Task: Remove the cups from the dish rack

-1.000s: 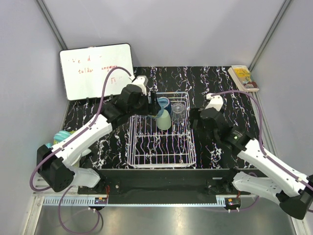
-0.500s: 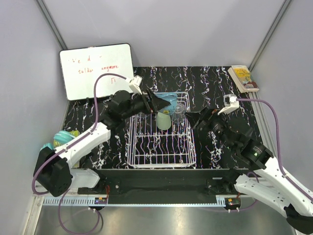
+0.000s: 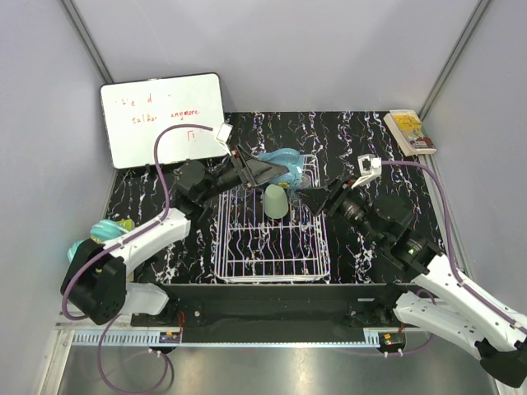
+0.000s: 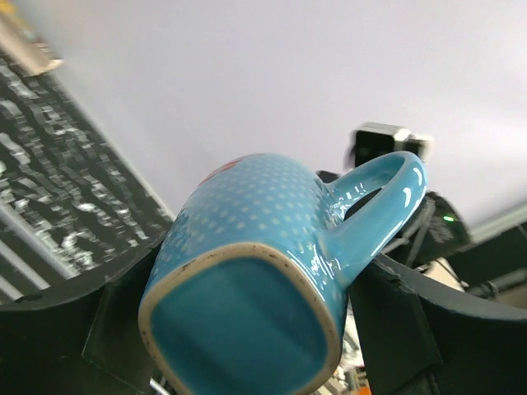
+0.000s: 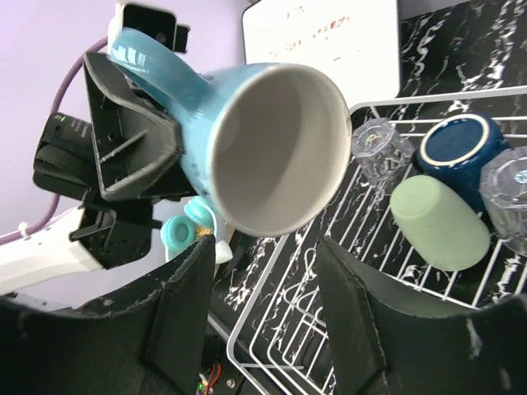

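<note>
My left gripper [image 3: 263,170] is shut on the light blue handled mug [image 3: 284,160] and holds it on its side above the far end of the white wire dish rack [image 3: 272,278]. In the left wrist view the mug's base [image 4: 247,329] fills the space between the fingers. My right gripper [image 3: 309,200] is open just right of the mug, whose white mouth [image 5: 272,148] faces it, with no contact. In the rack lie the pale green tumbler [image 5: 436,222], the dark navy mug [image 5: 461,148] and two clear glasses [image 5: 380,152] [image 5: 509,189].
A whiteboard [image 3: 162,119] leans at the back left. A book [image 3: 409,130] lies at the back right. Turquoise round things [image 3: 103,234] sit at the left table edge. The near half of the rack holds nothing.
My left gripper has lifted the light blue mug out of the rack and tipped it sideways toward the right. My right gripper has swung left to face the mug's mouth.
</note>
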